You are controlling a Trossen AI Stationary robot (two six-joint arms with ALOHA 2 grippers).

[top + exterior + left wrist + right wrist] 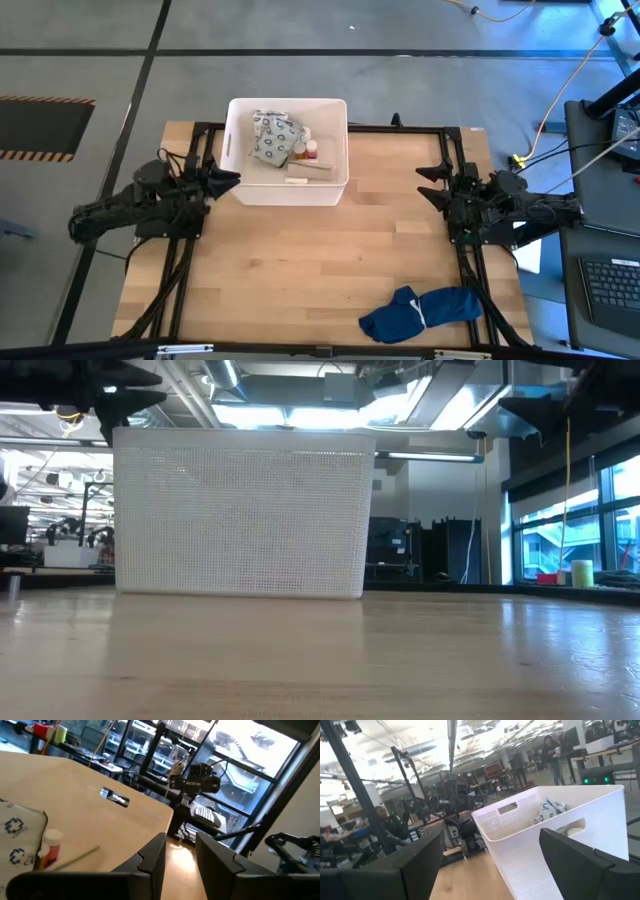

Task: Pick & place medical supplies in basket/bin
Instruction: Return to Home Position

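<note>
At the far table (330, 262) edge, white bin (290, 193)

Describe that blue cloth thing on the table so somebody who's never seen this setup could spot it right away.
Seen from above, the wooden table has the white bin at its top edge. At the opposite edge, on the right arm's side, a crumpled dark blue cloth bundle lies on bare wood. It is the only item outside the bin, and the only blue one.
</note>
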